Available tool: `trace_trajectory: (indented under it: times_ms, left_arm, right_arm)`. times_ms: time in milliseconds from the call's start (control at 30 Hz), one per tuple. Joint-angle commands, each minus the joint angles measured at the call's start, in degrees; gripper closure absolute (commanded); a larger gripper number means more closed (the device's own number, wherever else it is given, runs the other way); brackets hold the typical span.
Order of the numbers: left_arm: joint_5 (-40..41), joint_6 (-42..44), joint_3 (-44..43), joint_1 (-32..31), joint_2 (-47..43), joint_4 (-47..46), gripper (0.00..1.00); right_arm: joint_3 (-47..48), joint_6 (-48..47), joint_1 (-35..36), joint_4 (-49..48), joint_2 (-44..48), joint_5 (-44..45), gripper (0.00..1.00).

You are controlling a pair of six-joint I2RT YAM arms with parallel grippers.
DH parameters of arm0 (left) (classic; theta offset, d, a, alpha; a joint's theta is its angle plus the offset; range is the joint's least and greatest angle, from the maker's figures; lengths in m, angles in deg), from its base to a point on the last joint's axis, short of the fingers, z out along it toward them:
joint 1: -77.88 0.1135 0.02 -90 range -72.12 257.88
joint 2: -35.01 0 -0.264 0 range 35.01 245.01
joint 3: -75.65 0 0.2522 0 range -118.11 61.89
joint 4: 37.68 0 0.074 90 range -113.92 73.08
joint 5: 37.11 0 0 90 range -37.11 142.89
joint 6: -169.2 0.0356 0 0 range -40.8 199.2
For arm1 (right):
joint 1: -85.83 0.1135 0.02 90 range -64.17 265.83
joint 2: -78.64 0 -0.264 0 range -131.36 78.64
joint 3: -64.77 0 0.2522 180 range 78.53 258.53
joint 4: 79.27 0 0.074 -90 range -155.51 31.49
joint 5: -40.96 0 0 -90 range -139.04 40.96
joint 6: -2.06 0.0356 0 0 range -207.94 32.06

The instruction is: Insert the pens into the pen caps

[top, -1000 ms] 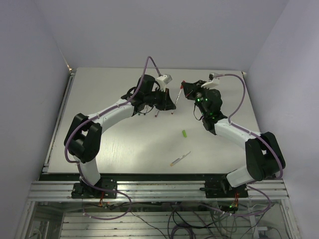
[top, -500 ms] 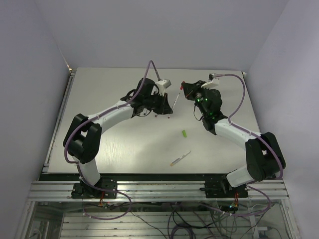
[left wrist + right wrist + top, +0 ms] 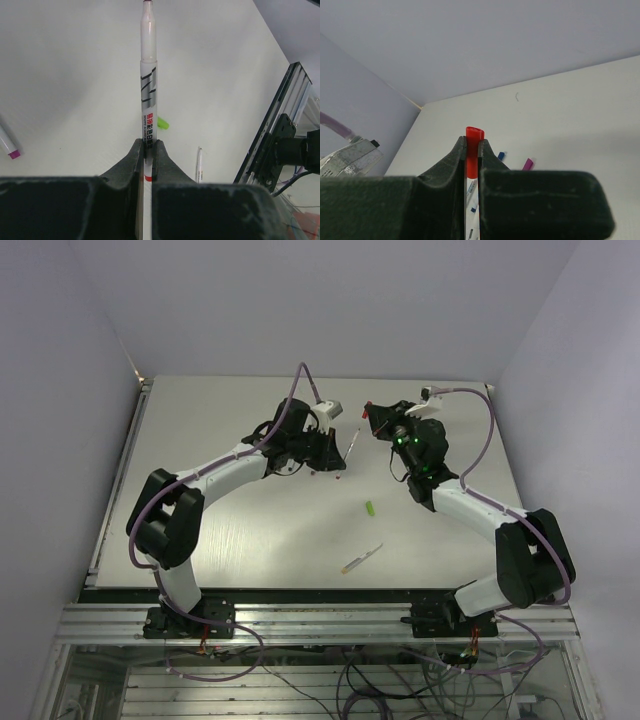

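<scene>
Between right fingers (image 3: 454, 161) stands a red cap (image 3: 474, 142).

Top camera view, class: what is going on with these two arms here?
The left gripper is shut on a white pen, its tip pointing toward the right gripper, which is shut on a red cap with the open end outward. The pen is not yet in the cap. A light green cap and another pen lie on the table nearer the bases.
</scene>
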Motion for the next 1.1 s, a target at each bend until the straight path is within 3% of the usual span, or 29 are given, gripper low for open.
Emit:
trace_trajectory:
  times_ms: [0, 1067]
  left_arm:
    - [-0.18, -0.56, -1.21, 0.35, -1.8, -2.82, 0.93]
    - [-0.74, -1.51, -1.16, 0.35, -2.27, -5.04, 0.93]
  right_arm:
    - [-0.9, 0.3, -0.25, -0.37, 1.46, -0.21, 1.0]
    - [-0.91, 0.99, -0.08, -0.73, -0.95, -2.01, 1.0]
